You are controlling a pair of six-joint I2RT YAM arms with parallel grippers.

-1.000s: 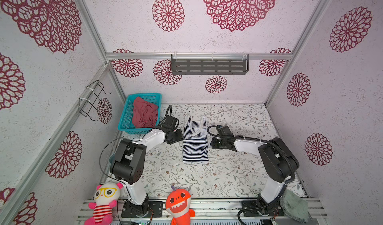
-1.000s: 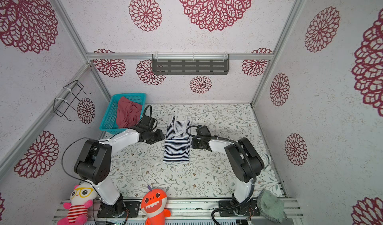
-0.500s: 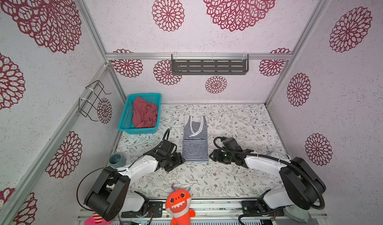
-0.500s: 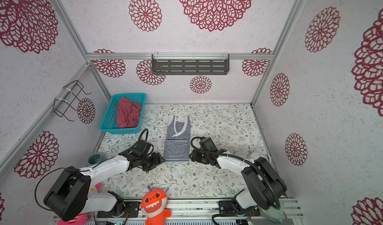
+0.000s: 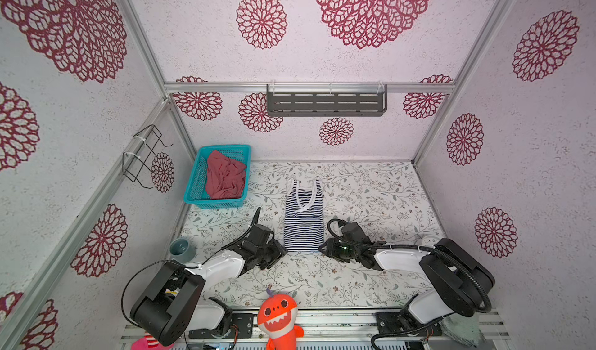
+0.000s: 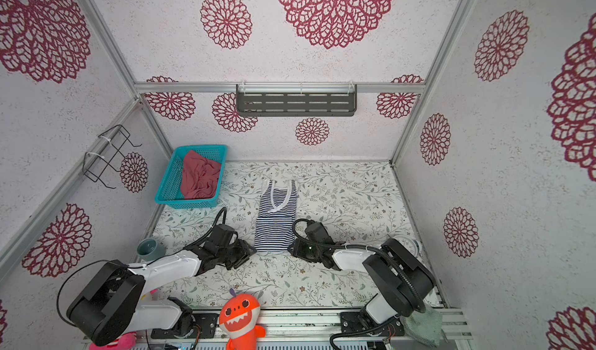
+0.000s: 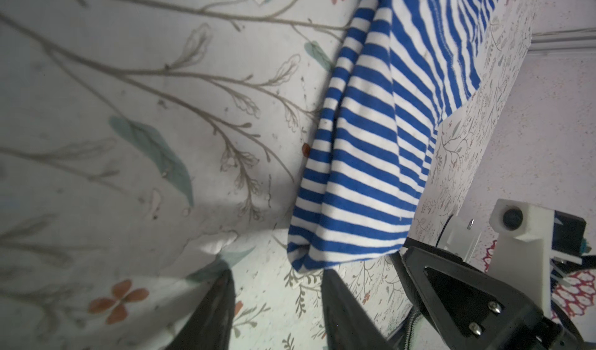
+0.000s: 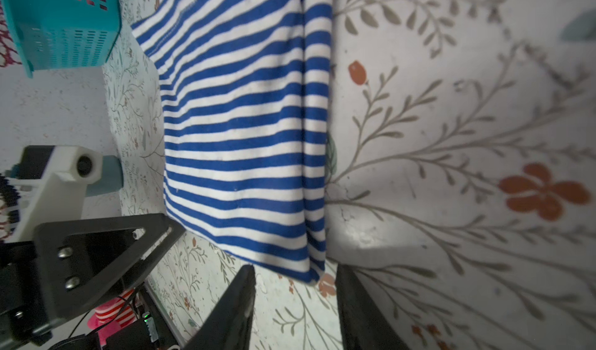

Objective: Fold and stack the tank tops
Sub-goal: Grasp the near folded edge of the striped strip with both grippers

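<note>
Fingers [image 7: 216,306] gape beside striped tank top's [image 5: 303,222] hem corners.

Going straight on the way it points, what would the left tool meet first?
Likely the hem corner of the striped tank top, just ahead of the left tool; height above the table is unclear.
</note>
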